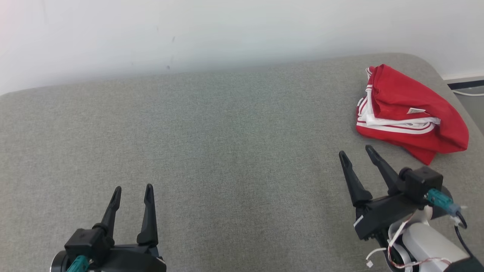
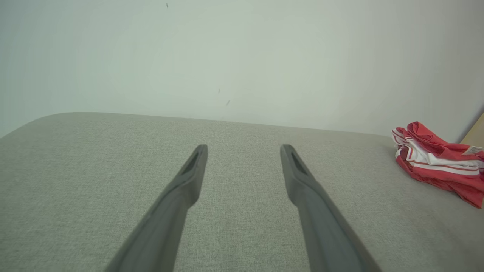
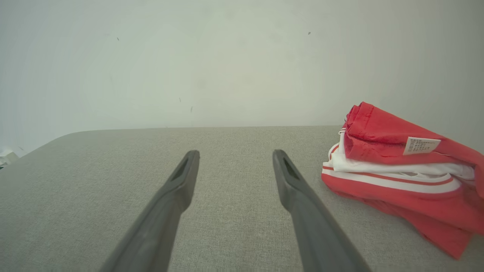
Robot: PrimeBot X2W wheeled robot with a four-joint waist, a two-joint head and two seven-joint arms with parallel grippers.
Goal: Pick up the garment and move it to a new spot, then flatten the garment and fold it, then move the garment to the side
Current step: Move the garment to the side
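**Grey fabric surface (image 1: 227,151) mostly bare, red garment (image 1: 397,90) bundled at its far right corner**

Grey upholstery spreads wide before the robot, with nothing lying on its middle. The garment, red with white stripes, sits near the right edge in a compact stack of rough layers, a small white label (image 1: 416,110) on top. Judging by that stacking and its place off to the side, the fold and the final move look done, though a loose heap awaiting pickup cannot be ruled out. The right tool (image 1: 355,150) hovers just beside the garment, fingers spread and empty. The left tool (image 1: 133,187), well apart from it, is likewise spread and empty.
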